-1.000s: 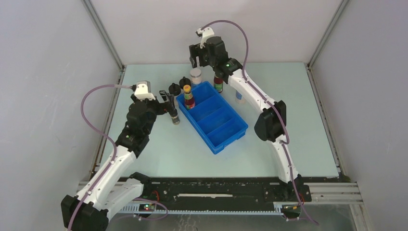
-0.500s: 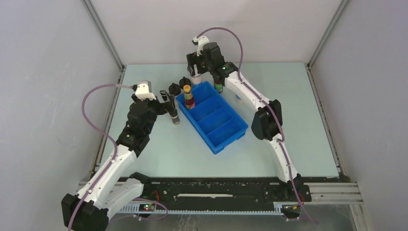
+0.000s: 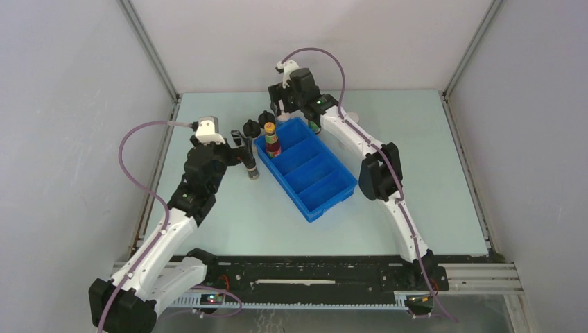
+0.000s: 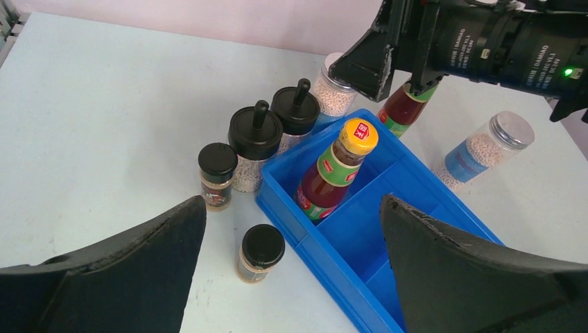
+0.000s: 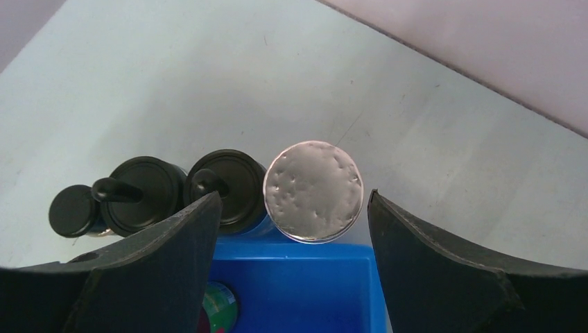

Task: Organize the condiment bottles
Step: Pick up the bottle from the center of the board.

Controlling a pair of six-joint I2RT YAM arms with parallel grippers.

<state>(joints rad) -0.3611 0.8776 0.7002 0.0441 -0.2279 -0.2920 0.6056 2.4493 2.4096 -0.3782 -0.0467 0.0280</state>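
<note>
A dark-red bottle with a yellow top stands in the far compartment of the blue tray; it also shows in the left wrist view. A second red bottle stands behind the tray, under the right arm. My right gripper is open just above an upright pale jar with a silver cap; nothing is gripped. Another pale jar stands upright to the right. Two knob-lidded black jars and two short spice jars stand left of the tray. My left gripper is open and empty above the nearest spice jar.
The blue tray's other compartments hold nothing. Grey walls with metal rails close the table at the back and both sides. The right arm stretches over the tray's far right side.
My right gripper has moved left and down to the upright pale jar behind the tray. My left arm and the bottles have not moved.
</note>
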